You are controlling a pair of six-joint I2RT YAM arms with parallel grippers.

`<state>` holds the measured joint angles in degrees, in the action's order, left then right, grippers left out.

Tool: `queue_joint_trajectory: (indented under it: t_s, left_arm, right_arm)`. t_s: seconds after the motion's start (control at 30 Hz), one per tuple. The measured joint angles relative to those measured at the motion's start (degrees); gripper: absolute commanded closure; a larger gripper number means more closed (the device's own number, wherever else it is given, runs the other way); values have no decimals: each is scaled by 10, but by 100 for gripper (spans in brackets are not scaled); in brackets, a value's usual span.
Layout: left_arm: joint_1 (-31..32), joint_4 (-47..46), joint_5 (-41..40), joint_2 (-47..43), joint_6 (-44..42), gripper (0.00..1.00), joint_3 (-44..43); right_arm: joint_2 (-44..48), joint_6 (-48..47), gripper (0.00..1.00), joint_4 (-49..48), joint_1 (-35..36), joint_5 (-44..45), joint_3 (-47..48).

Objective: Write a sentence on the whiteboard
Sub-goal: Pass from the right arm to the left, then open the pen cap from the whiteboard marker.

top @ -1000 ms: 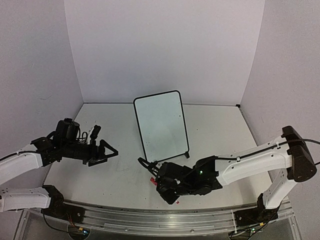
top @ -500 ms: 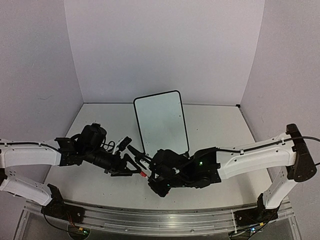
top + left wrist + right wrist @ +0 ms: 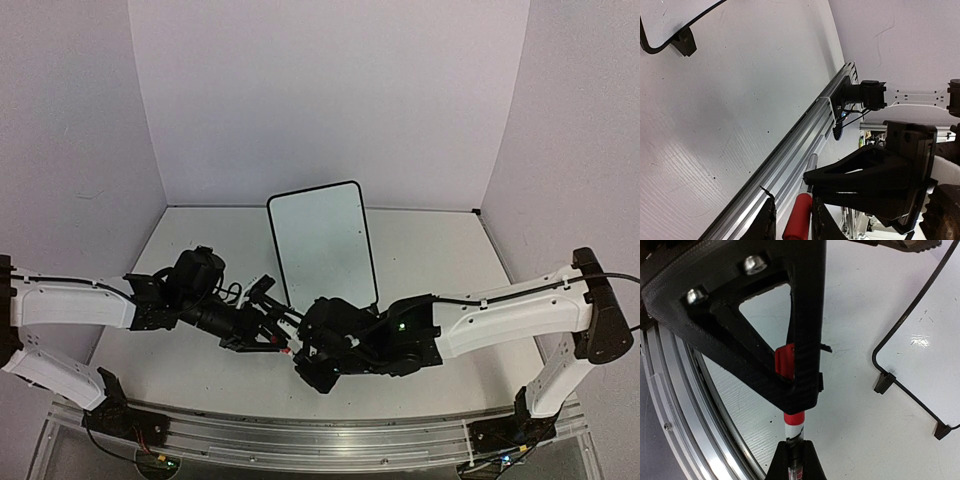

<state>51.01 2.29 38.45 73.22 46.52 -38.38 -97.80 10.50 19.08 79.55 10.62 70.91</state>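
The whiteboard (image 3: 322, 245) stands upright at mid-table on two black feet; no sentence shows on its white face. In front of it my two grippers meet. My right gripper (image 3: 303, 356) is shut on the barrel of a marker (image 3: 794, 427), fingertips pinched together (image 3: 794, 450). My left gripper (image 3: 281, 336) has its fingers on either side of the marker's red cap (image 3: 799, 220), closed in against it (image 3: 792, 212). In the right wrist view the red cap (image 3: 784, 360) shows through the left finger's triangular frame. The board's edge (image 3: 925, 355) lies to the right.
An aluminium rail (image 3: 300, 435) runs along the table's near edge, close below both grippers, and also shows in the left wrist view (image 3: 790, 150). Lilac walls close the table in at the back and sides. The board's foot (image 3: 883, 382) stands just beyond the marker.
My left arm swung in from the left to the marker and its jaws closed from wide open onto the red cap. My right gripper kept its hold and shifted slightly left.
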Motion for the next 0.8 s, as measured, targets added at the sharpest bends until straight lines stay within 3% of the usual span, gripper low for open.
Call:
queue_joint_trajectory:
  t_s: [0.1, 0.2, 0.3, 0.4, 0.6, 0.8]
  left_arm:
    - [1, -14, 7, 1, 8, 100, -3]
    - [2, -24, 4, 1, 17, 100, -4]
    - [2, -42, -9, 0, 32, 100, 4]
    - [3, -70, -36, -4, 51, 100, 21]
    - [3, -175, -97, -33, 91, 100, 63]
    - [3, -283, -148, -89, 95, 100, 80]
  right_arm:
    - [0, -1, 99, -1, -2, 1, -1]
    - [1, -2, 89, -5, -4, 4, -4]
    - [7, 7, 46, -26, -8, 6, -20]
    - [24, 29, 25, -50, -17, 7, -47]
    - [81, 107, 11, -147, -58, -7, -129]
    - [125, 207, 9, -320, -116, -67, -219]
